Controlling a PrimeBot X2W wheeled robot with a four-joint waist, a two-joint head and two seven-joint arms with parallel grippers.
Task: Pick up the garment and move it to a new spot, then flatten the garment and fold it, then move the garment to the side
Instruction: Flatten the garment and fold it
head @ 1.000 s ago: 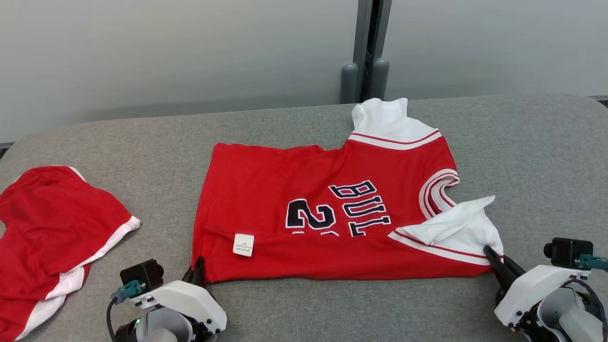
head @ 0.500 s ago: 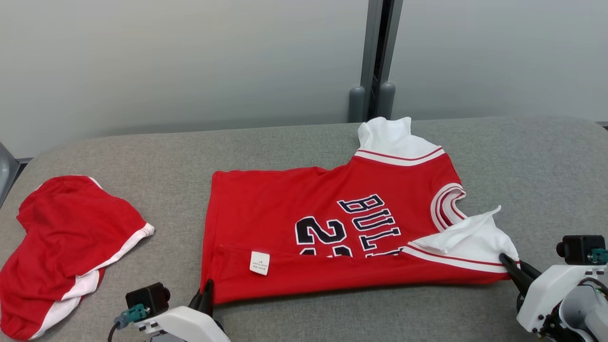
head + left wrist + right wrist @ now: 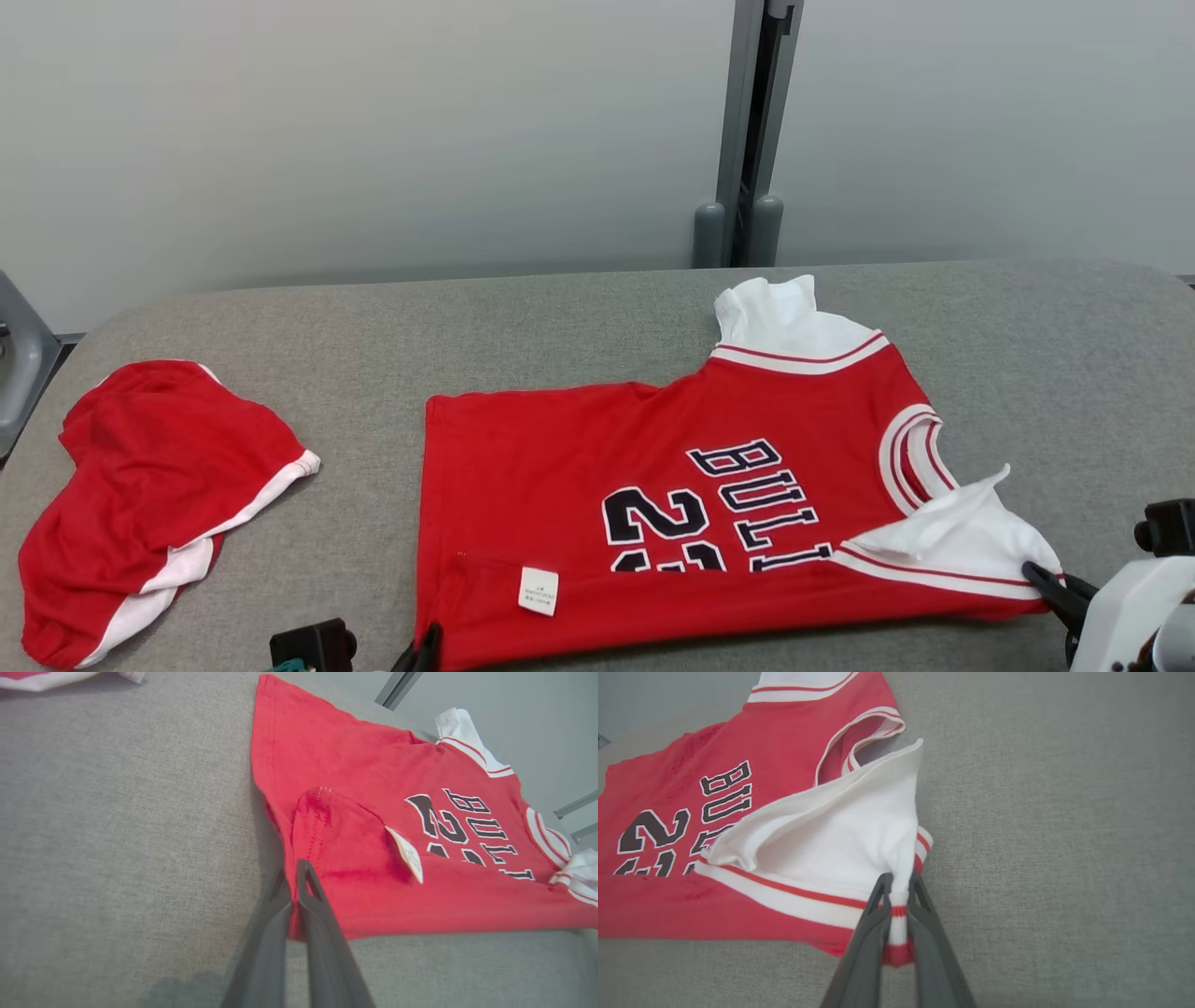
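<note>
On a grey fabric tabletop (image 3: 579, 317) backed by a pale wall (image 3: 373, 140) and a grey post (image 3: 747, 140), a red jersey (image 3: 653, 448) is spread centrally, its hem corner pinched by the closed left end effector (image 3: 293, 882) and its shoulder clamped by the right end effector (image 3: 899, 882).

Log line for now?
phase: fold | left gripper: shut on jersey hem corner | right gripper: shut on jersey shoulder | red shorts: apart, left

Print on the label (image 3: 539, 591) is too small to read (a fold partly hides the number (image 3: 655, 516) on the jersey (image 3: 541, 467)).
</note>
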